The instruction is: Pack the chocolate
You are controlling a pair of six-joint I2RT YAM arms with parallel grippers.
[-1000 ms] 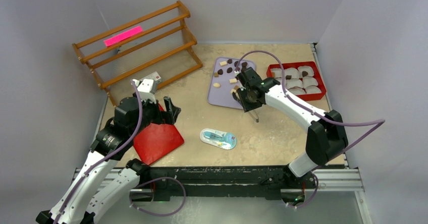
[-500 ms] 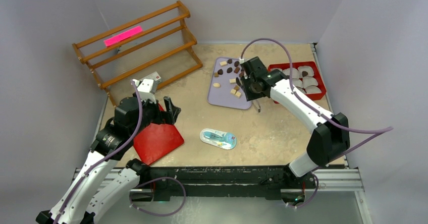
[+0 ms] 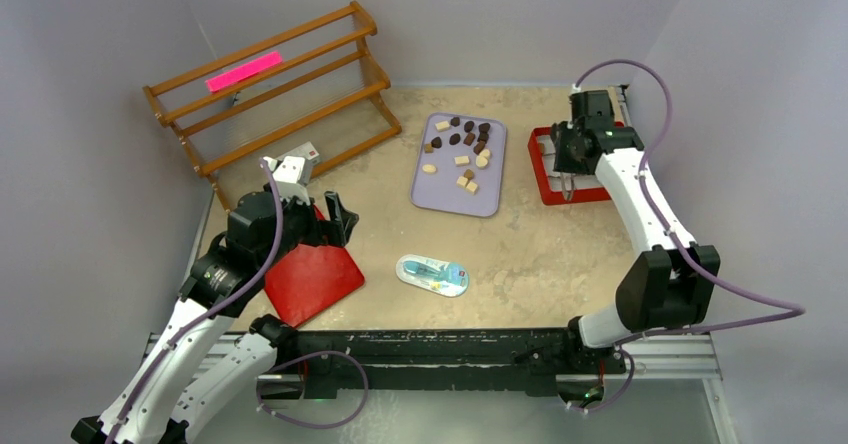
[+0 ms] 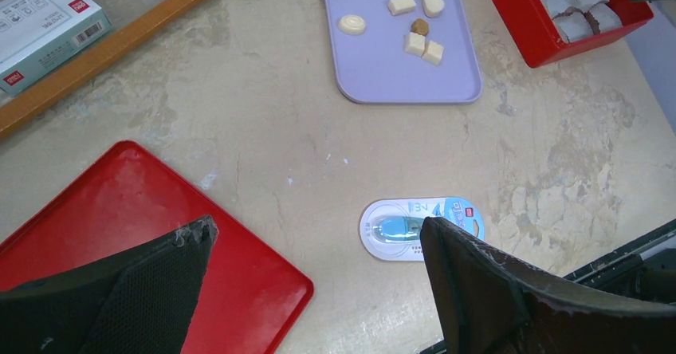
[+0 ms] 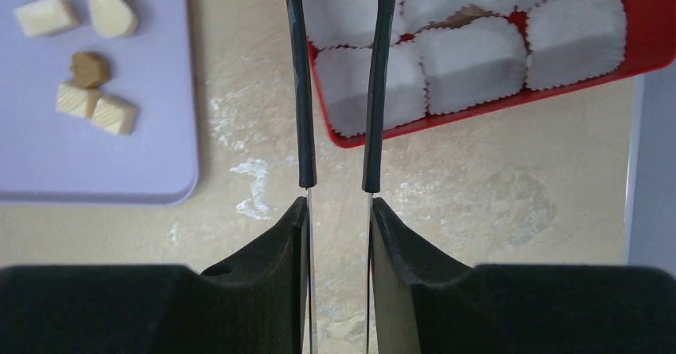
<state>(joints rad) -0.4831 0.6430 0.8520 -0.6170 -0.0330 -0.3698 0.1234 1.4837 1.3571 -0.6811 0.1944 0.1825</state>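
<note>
The chocolate (image 3: 460,149) lies as several dark and cream pieces on a lavender tray (image 3: 445,196), which also shows in the left wrist view (image 4: 398,87) and the right wrist view (image 5: 96,171). My right gripper (image 3: 568,169) (image 5: 339,202) is shut on thin metal tongs (image 5: 303,91) with black arms, held over the near left corner of a red box (image 3: 545,179) (image 5: 478,113) of white paper cups (image 5: 470,63). The tong tips are out of view. My left gripper (image 3: 325,219) (image 4: 315,230) stands wide open and holds nothing, above the table's left side.
A flat red lid (image 3: 315,279) (image 4: 119,202) lies under the left gripper. An oval blue-and-white packet (image 3: 432,274) (image 4: 398,226) lies near the front middle. A wooden rack (image 3: 270,94) stands at the back left, with a small white carton (image 3: 305,154) (image 4: 44,19) beside it.
My right arm has swung from the lavender tray rightward and back to the red box, carrying the tongs. The left arm has not moved.
</note>
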